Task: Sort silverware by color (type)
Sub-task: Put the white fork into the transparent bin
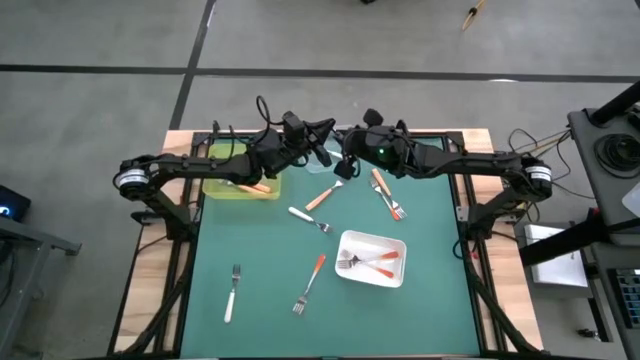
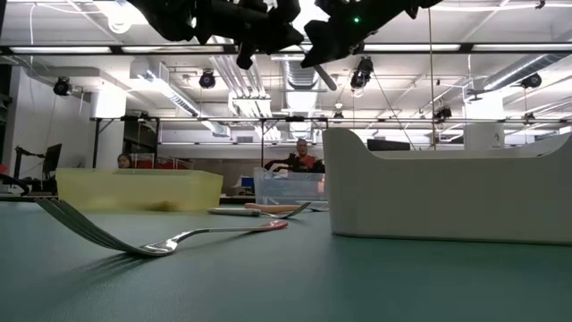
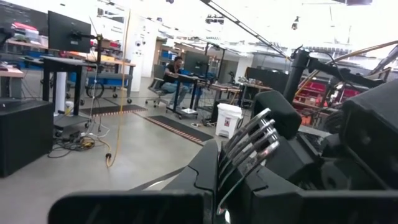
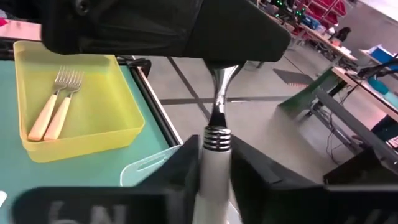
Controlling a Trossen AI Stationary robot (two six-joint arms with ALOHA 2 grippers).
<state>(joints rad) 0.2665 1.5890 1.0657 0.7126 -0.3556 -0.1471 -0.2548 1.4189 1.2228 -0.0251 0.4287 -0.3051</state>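
The room is an open workshop with a concrete floor, desks, monitors and ceiling lights. Two people sit well behind the table. The table [image 1: 260, 300] has a green mat with wood showing along its side edges.

Both arms reach in to meet above the middle of the far edge. The left gripper [image 3: 239, 167] is clamped on the tines of the held fork [image 4: 219, 99]. The right gripper [image 4: 211, 155] has its fingers narrowed against that fork's white handle.

There are three trays:
- The yellow tray [image 1: 215, 187] sits at the far left corner, partly covered by the left arm.
- The white tray [image 1: 395, 279] sits right of centre, and from table height its wall hides whatever lies behind it.
- The clear tray [image 2: 286, 186] sits at the far edge, under the grippers.

Eleven forks are counted:
- One is held.
- Two tan forks [image 4: 53, 115] lie in the yellow tray.
- Two red-orange forks [image 1: 372, 260] lie in the white tray.
- Six are loose on the mat:
  - A white fork [image 1: 232, 293] lies toward the near left corner.
  - A second white fork [image 1: 308, 217] lies at the centre.
  - A red-orange fork [image 1: 313, 275] lies beside the white tray.
  - A tan fork [image 1: 322, 195] lies near the far edge.
  - An orange pair [image 1: 385, 192] lies crossed to its right.
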